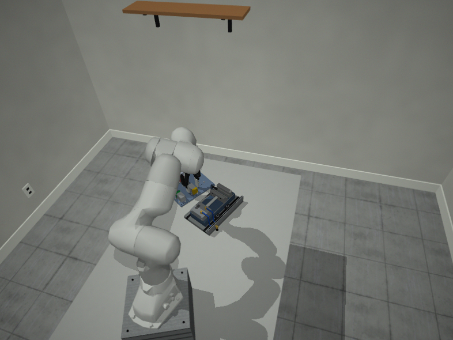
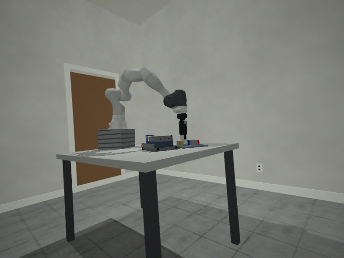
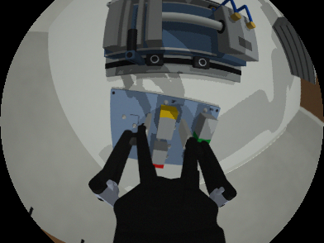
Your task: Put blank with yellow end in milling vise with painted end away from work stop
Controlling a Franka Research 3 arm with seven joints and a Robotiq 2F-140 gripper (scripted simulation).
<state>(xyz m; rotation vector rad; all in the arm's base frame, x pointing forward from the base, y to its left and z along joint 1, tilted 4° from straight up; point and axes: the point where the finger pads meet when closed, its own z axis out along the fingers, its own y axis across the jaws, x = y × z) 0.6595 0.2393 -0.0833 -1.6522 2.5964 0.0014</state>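
Note:
The blank with the yellow end [image 3: 164, 131] lies flat on the blue infeed plate [image 3: 129, 125], its painted end toward the vise; the yellow end also shows in the top view [image 1: 194, 190]. My gripper [image 3: 165, 121] hangs low over the plate, partly open, one finger on each side of this blank, with a gap to it. In the exterior view the gripper [image 2: 182, 139] reaches down to the level of the blanks. The milling vise [image 3: 182, 31] stands beyond the plate with nothing between its jaws.
A blank with a green end [image 3: 205, 126] lies to the right of my fingers on the plate. Blue and red ends [image 2: 193, 142] show in the exterior view. Blue hoses [image 3: 236, 8] mark the vise's right block. The work stop rod [image 3: 132, 44] is at the left.

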